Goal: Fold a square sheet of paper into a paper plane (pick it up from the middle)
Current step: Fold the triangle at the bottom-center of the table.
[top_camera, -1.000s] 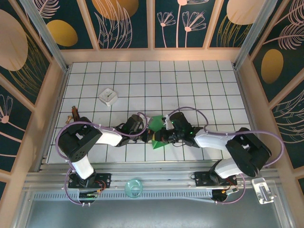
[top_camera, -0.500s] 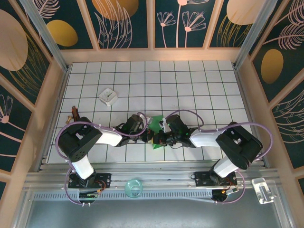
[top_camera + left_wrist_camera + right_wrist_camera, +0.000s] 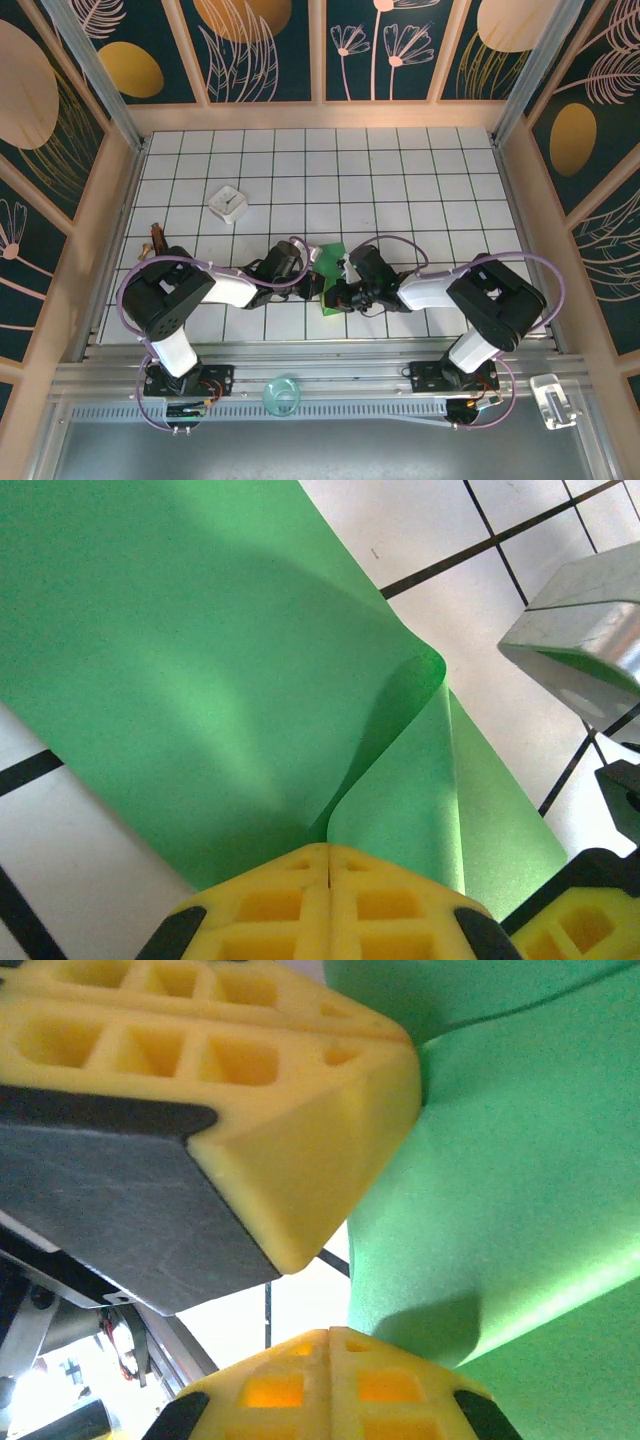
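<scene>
The square sheet of paper is bright green and lies partly folded on the tiled floor between the two arms. In the left wrist view two curved flaps of the paper run together into the tip of my left gripper, which is shut on it. My left gripper reaches in from the left. My right gripper comes in from the right, almost touching the left one. Its jaws are shut, with the paper lying just beside and behind its right finger. The left gripper's fingers hang close above it.
A small white square box sits on the tiles to the back left. A teal round object rests on the front rail, and a clear fixture at the front right. Wooden walls enclose the floor.
The right arm has drawn in and its gripper has come down lower at the paper. The left arm has stayed put.
</scene>
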Controlling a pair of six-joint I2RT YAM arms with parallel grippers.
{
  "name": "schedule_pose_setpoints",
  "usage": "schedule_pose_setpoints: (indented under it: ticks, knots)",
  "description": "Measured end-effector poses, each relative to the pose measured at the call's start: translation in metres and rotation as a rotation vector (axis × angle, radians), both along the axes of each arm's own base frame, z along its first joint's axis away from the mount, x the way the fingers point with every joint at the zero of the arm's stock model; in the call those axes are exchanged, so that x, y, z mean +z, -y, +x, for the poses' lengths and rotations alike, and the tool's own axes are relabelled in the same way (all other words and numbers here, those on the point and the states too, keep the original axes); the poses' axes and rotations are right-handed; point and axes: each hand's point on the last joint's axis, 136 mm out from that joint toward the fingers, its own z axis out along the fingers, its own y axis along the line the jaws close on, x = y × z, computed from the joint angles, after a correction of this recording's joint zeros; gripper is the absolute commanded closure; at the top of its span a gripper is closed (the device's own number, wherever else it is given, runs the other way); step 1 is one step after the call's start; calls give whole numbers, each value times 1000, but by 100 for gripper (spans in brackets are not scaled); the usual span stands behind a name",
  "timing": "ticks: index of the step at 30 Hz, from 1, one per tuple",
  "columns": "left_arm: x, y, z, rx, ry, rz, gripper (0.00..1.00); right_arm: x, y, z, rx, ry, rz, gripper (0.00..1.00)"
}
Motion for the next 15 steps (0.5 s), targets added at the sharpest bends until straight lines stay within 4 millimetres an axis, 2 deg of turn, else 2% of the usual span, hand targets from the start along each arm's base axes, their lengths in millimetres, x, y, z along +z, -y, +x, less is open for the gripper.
schedule_pose_setpoints:
  ticks: [15]
  knots:
    - [0, 0, 0, 0, -1, 1, 100, -6, 2, -2, 0, 0, 1, 100]
